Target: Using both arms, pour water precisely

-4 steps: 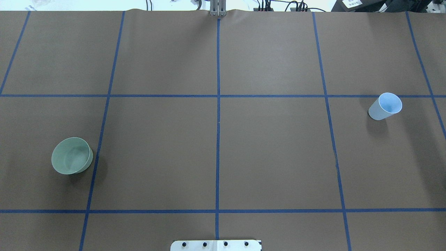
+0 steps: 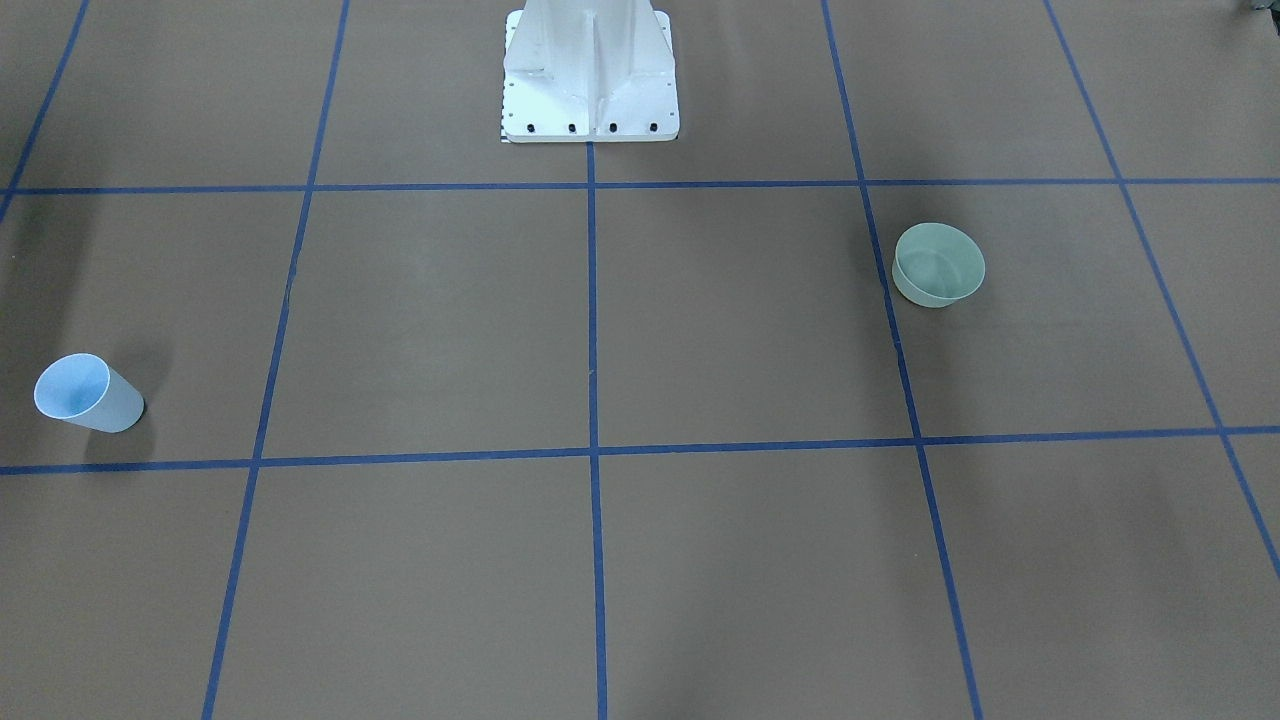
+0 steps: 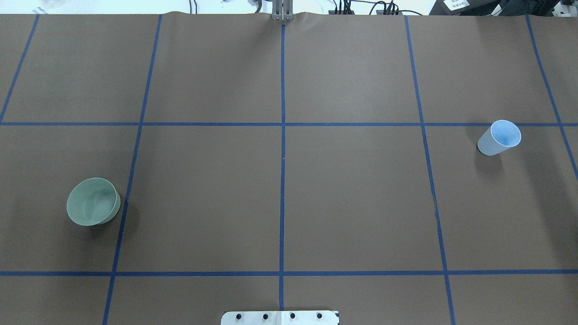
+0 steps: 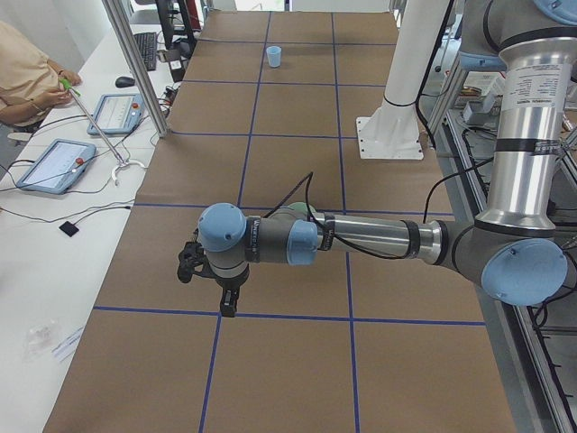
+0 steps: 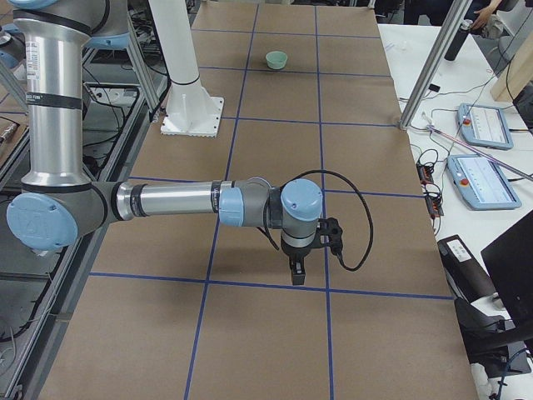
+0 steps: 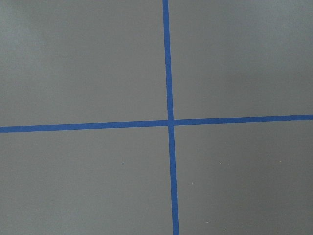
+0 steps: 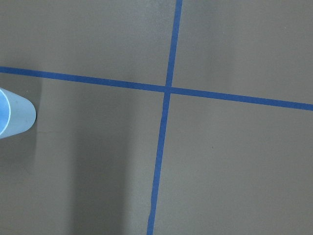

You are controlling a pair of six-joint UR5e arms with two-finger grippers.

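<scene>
Change: none, green bowl (image 3: pixel 116 208) and blue cup (image 3: pixel 490 144) stay put | water (image 3: pixel 92 205): faint ripples in bowl, seemingly | left gripper (image 4: pixel 227 307), right gripper (image 5: pixel 297 273): hanging clear, jaws can't tell | pour not begun

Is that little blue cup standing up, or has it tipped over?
Upright. In the left side view the blue cup stands on its narrow base with its open mouth facing up. It looks slanted from overhead only because of the camera angle.

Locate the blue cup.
In the overhead view the blue cup stands at far right, just robot-side of a crosswise tape line, opposite the green bowl.
</scene>
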